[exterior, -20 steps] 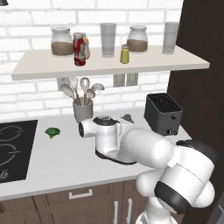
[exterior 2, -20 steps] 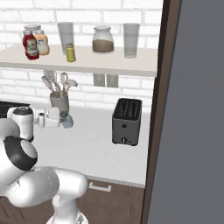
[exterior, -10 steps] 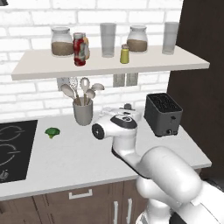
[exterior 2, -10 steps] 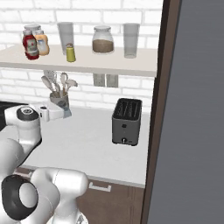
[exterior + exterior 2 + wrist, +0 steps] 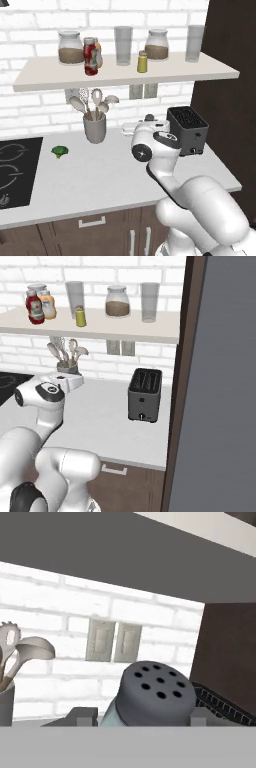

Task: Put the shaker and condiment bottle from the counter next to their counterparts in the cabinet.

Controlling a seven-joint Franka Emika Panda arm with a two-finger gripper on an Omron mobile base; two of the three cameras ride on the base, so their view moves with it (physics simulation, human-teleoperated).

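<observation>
From the camera behind the arm's left shoulder, the white arm reaches over the grey counter (image 5: 100,175) toward the brick wall, its wrist level between a grey utensil holder (image 5: 95,128) and a black toaster (image 5: 187,130). The gripper (image 5: 134,126) is largely masked by the wrist, and its jaws cannot be read here. Above, the red condiment bottle (image 5: 90,56) stands on the pale shelf (image 5: 125,76) just in front of the orange bottle (image 5: 97,52), beside a jar of brown grains (image 5: 70,48). The yellow-green shaker (image 5: 142,62) stands farther right, between a drinking glass (image 5: 123,45) and a second jar (image 5: 156,45). A piece of broccoli (image 5: 60,151) lies on the counter near the black cooktop (image 5: 12,170).

From the camera behind the right shoulder, the same shelf (image 5: 100,328) carries the red bottle (image 5: 34,307) and orange bottle (image 5: 48,304) at its left end, with the yellow-green shaker (image 5: 80,316) close to a glass (image 5: 75,296). The toaster (image 5: 144,394) sits well right of the arm, whose hand points at the brick wall.

From the camera on the hand, the blue-grey shaker (image 5: 150,699) sits between the two dark fingertips (image 5: 82,716), its perforated grey cap uppermost; the fingers flank its body closely, gripping it. Behind it are two wall switches (image 5: 114,643), spoons in the holder (image 5: 6,704) at left, the toaster's edge (image 5: 220,704) at right and the shelf's underside (image 5: 125,557) overhead.
</observation>
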